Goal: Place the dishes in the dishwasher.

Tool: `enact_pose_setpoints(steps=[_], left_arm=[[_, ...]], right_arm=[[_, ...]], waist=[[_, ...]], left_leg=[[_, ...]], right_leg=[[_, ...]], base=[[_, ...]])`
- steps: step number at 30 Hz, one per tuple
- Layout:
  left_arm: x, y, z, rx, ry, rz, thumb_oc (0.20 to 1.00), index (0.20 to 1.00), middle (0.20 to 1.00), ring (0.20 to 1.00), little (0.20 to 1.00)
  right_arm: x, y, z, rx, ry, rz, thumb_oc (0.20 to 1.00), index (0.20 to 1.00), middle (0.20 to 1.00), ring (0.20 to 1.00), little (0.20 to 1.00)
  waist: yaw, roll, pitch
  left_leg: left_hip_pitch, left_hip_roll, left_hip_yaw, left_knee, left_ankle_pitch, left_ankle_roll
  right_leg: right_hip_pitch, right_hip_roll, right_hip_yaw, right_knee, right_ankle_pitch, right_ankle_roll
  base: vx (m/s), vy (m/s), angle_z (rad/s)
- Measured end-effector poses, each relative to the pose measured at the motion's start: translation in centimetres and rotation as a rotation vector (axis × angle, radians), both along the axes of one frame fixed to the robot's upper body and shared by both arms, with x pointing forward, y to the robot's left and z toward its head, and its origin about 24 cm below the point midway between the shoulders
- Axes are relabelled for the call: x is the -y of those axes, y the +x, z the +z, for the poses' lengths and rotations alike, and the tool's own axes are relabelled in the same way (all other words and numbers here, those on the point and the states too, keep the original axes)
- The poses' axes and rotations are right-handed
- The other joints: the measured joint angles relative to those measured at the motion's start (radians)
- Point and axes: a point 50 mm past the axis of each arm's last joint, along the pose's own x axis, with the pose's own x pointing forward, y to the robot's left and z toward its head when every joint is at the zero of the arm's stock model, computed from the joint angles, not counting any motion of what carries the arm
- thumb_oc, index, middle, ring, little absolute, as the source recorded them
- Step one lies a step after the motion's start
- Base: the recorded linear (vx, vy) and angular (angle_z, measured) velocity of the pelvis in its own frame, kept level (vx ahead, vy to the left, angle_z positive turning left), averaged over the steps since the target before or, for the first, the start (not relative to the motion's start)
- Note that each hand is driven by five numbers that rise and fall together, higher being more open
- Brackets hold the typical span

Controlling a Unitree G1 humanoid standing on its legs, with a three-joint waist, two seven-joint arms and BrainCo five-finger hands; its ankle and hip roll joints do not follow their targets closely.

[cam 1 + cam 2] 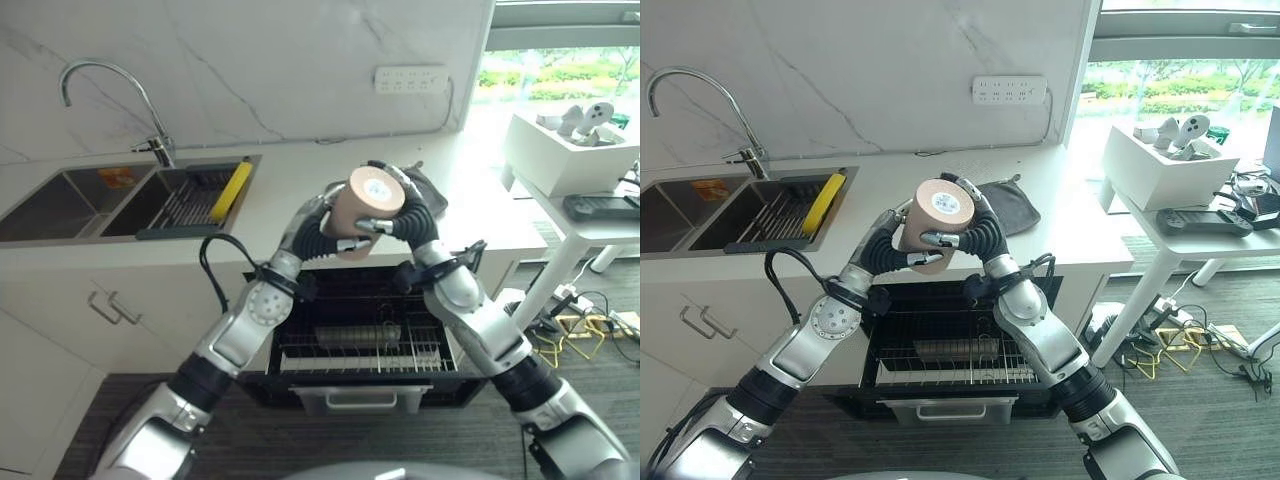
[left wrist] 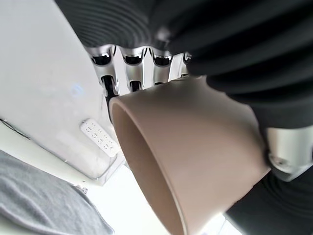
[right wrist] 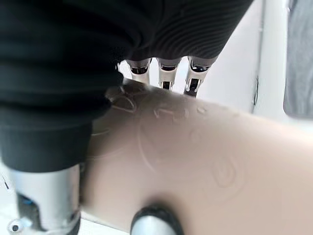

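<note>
While both grip it, the tan cup [image 1: 362,207] sits between the left robot hand [image 1: 322,232] and right robot hand [image 1: 405,212] (base toward the camera), above the open dishwasher rack [image 1: 365,345].

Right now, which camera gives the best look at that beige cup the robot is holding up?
The right eye view: the whole cup shows, held between the left hand and the right hand above the open dishwasher. The left wrist view shows its open mouth, the right wrist view its side.
</note>
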Motion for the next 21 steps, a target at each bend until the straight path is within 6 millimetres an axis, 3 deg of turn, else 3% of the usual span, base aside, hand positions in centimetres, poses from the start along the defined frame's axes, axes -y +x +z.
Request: enact_pose_setpoints(steps=[16, 17, 18, 21], left_arm=[[0.05, 0.05, 0.00, -0.005, 0.010, -0.008, 0.200, 0.200, 0.200, 0.200, 0.200], [0.05, 0.06, 0.01, -0.005, 0.011, -0.008, 0.351, 0.351, 0.351, 0.351, 0.351], [0.04, 0.07, -0.02, -0.007, 0.012, -0.007, 1.000, 1.000, 1.000, 1.000, 1.000], [0.14, 0.17, -0.26, -0.038, 0.032, -0.011, 1.000, 1.000, 1.000, 1.000, 1.000]], right_arm=[[0.09, 0.06, -0.08, -0.001, 0.001, -0.009, 0.200, 0.200, 0.200, 0.200, 0.200], [0.10, 0.06, -0.09, -0.002, 0.001, -0.009, 0.200, 0.200, 0.200, 0.200, 0.200], [0.08, 0.08, -0.14, -0.004, -0.001, -0.007, 0.200, 0.200, 0.200, 0.200, 0.200], [-0.09, 0.01, -0.27, -0.006, -0.013, 0.014, 0.200, 0.200, 0.200, 0.200, 0.200]], waist=[[0.000, 0.000, 0.000], [0.000, 0.000, 0.000], [0.000, 0.000, 0.000], [0.000, 0.000, 0.000]], left_leg=[[0.000, 0.000, 0.000, -0.001, 0.000, 0.000], [0.000, 0.000, 0.000, -0.001, 0.000, 0.000], [-0.001, 0.000, 0.000, -0.001, 0.000, 0.000], [-0.001, 0.000, 0.000, -0.001, 0.000, 0.000]], right_leg=[[-0.001, 0.000, 0.000, 0.000, 0.000, 0.000], [-0.001, 0.000, 0.000, 0.000, 0.000, 0.000], [-0.001, 0.000, 0.000, 0.000, 0.000, 0.000], [-0.001, 0.000, 0.000, 0.000, 0.000, 0.000]], base=[[0.00, 0.000, 0.00], [0.00, 0.000, 0.00], [0.00, 0.000, 0.00], [0.00, 0.000, 0.00]])
